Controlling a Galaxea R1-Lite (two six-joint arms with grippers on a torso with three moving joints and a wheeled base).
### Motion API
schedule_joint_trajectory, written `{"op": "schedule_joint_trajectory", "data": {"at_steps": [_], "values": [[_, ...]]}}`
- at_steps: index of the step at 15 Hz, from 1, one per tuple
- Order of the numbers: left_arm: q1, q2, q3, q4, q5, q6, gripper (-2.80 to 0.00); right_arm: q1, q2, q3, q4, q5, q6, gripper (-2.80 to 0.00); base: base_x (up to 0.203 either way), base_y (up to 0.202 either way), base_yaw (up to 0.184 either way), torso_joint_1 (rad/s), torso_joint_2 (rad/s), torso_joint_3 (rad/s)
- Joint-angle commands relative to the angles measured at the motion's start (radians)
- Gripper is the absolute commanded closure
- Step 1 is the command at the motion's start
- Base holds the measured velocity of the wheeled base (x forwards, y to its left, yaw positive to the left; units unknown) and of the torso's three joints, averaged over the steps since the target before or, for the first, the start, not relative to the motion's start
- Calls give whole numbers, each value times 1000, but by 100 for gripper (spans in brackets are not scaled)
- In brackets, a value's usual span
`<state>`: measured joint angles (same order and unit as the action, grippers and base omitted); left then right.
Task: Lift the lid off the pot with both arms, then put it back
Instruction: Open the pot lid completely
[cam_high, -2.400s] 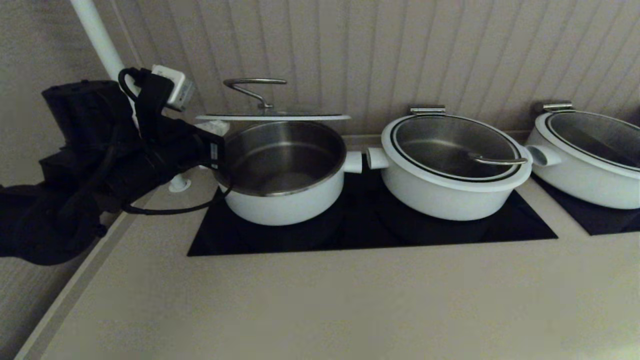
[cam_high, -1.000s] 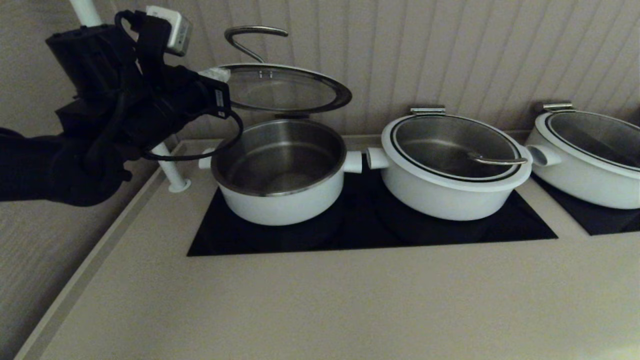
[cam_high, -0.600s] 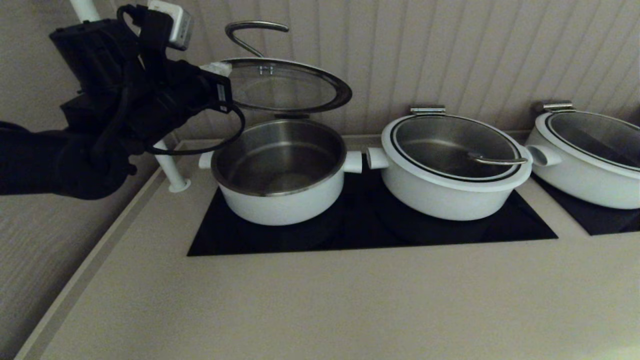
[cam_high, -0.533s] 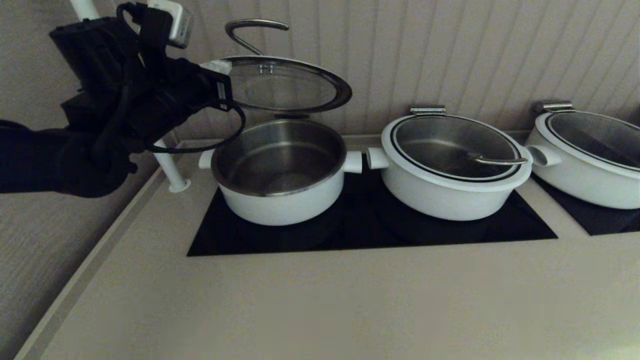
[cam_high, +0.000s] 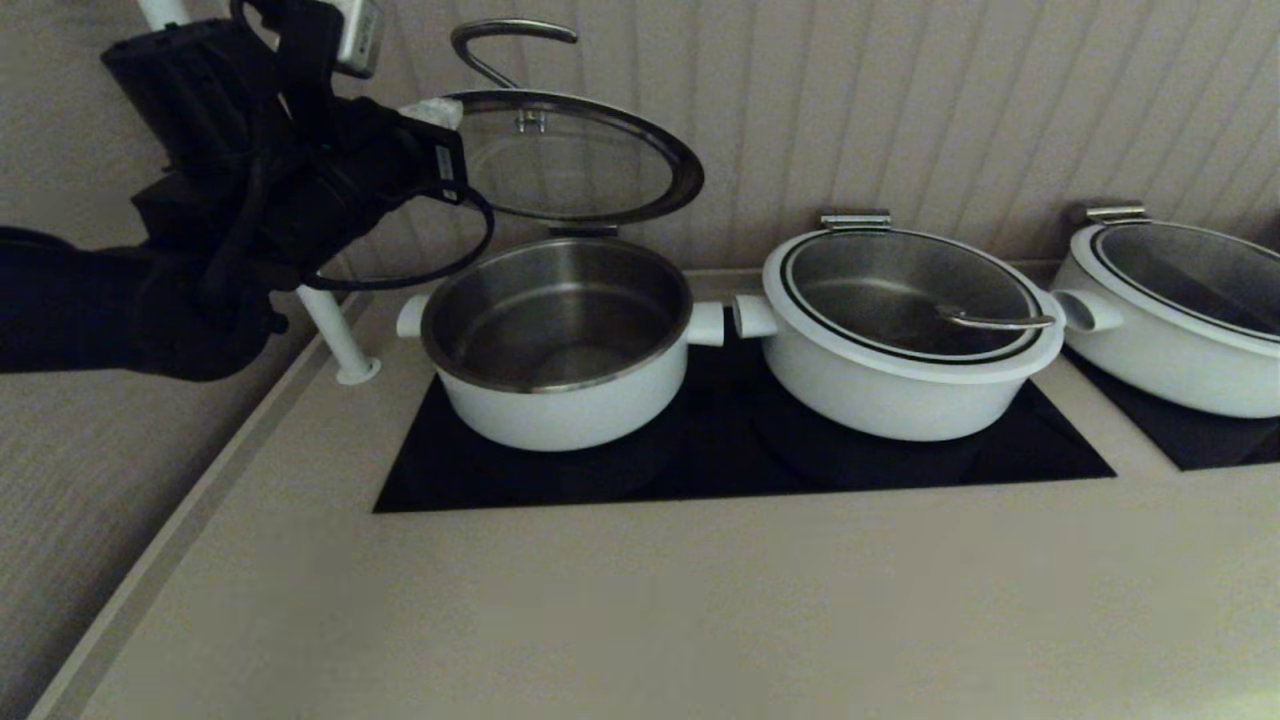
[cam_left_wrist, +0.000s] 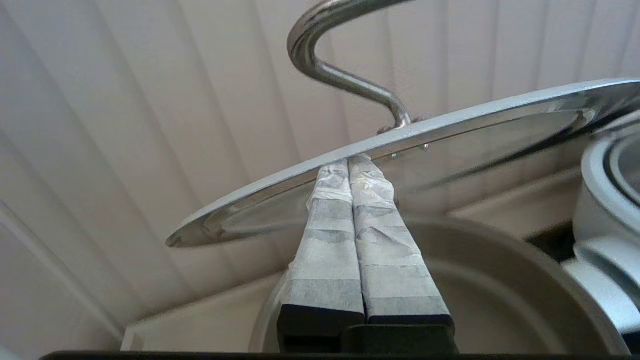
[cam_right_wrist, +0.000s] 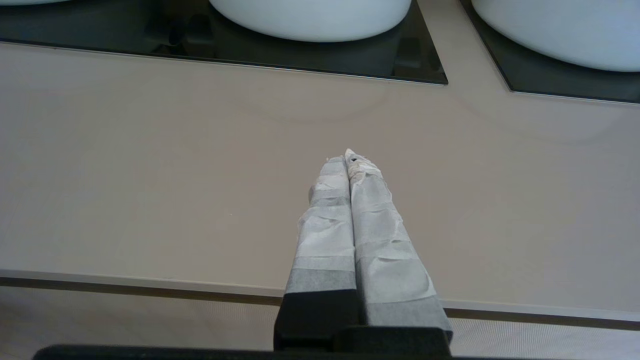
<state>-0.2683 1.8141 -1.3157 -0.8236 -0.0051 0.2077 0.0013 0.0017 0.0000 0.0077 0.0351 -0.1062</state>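
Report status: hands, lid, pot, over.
Left hand shut on lid rim, tilted above open pot. Right hand shut, empty, over counter. Nothing in the way.

The head camera looks forward and down from a distance over the counter (cam_high: 640, 600). The left wrist camera looks up, close under the lid (cam_left_wrist: 400, 145). The right wrist camera faces down at the counter's near edge, outside the head view.
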Motion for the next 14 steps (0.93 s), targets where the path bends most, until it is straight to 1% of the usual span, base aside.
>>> {"op": "schedule_joint_trajectory", "data": {"at_steps": [1, 4, 6, 11, 14], "values": [[0, 19, 1, -50, 0, 2, 0, 0, 1, 0, 0, 0, -1, 0, 0, 0, 0, 0, 0, 0], [0, 26, -9, -52, -1, 2, 0, 0, 1, 0, 0, 0, -1, 0, 0, 0, 0, 0, 0, 0], [0, 37, -35, -52, 0, 2, 0, 0, 1, 0, 0, 0, -1, 0, 0, 0, 0, 0, 0, 0], [0, 45, -40, -56, -1, 4, 0, 0, 1, 0, 0, 0, -1, 0, 0, 0, 0, 0, 0, 0], [0, 59, -39, -92, -1, 6, 0, 0, 1, 0, 0, 0, -1, 0, 0, 0, 0, 0, 0, 0]]}}
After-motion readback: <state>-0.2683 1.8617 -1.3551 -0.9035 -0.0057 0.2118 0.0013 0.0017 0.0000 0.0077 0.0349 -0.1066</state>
